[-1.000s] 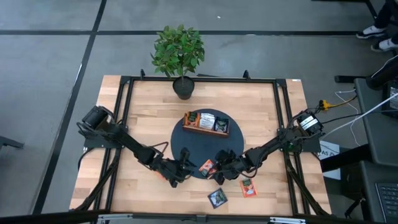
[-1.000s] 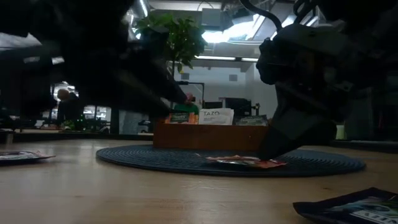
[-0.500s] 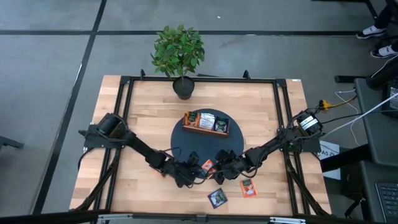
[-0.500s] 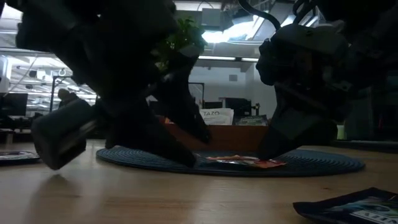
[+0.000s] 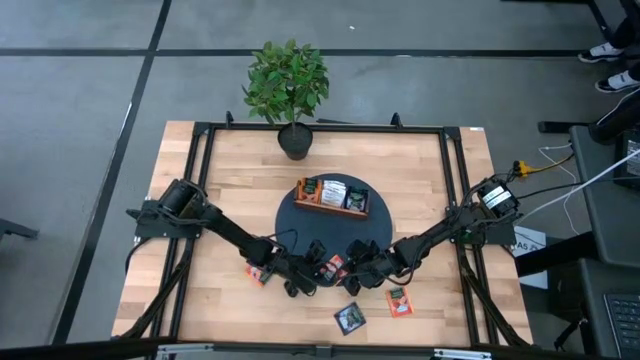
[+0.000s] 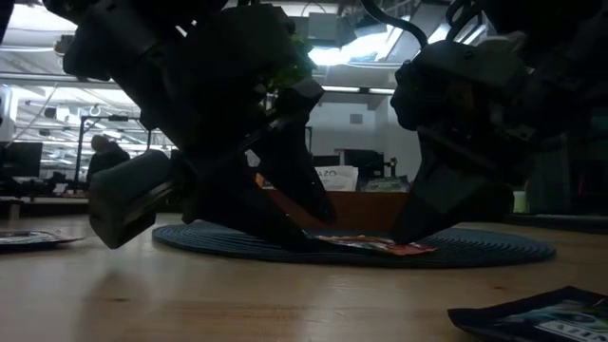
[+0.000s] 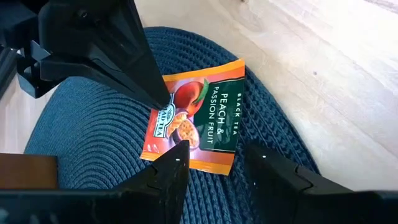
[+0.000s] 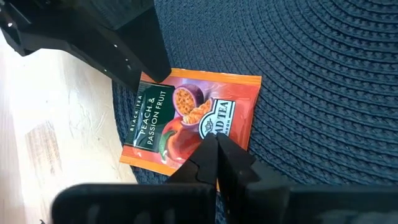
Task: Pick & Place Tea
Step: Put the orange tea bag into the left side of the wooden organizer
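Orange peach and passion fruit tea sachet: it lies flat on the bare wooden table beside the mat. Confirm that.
Wrong. The orange peach and passion fruit tea sachet lies flat on the round dark blue woven mat, at its edge, as the left wrist view shows.

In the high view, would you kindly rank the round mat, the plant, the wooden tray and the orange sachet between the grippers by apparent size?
1. Round mat, widest.
2. Plant, leaves nearly as wide, but it stands nearer the camera, so unsure against the mat.
3. Wooden tray.
4. Orange sachet, smallest.

Both claws crowd the orange sachet (image 7: pixel 194 121) from opposite sides; it lies at the mat's edge.
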{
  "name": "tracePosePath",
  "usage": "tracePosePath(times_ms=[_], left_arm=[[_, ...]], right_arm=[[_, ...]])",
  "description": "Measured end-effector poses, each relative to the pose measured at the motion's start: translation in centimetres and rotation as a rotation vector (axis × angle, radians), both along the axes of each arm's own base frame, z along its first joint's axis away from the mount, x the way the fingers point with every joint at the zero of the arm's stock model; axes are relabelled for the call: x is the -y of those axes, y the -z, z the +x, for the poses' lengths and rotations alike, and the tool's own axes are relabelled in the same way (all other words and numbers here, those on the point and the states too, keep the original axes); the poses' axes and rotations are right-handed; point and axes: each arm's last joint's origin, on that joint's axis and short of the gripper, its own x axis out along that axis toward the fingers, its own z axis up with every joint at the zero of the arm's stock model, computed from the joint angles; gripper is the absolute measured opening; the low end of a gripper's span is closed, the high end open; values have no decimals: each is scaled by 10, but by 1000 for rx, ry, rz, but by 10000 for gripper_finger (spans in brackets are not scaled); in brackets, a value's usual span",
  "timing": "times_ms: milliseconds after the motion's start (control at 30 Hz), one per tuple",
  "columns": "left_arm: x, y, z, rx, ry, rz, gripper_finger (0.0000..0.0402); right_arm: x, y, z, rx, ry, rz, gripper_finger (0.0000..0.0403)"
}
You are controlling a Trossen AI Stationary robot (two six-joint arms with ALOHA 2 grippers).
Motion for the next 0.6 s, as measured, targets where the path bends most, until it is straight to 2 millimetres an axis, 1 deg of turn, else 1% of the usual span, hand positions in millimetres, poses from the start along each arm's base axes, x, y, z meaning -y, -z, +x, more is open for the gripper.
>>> tracePosePath(times_ms=[300, 600], left_arm=[[1, 0, 0, 3, 22, 28, 150], [-4, 0, 2, 5, 23, 42, 116]], right_arm=[[0, 0, 0, 0, -3, -1, 7], [0, 0, 0, -1, -6, 3, 7]])
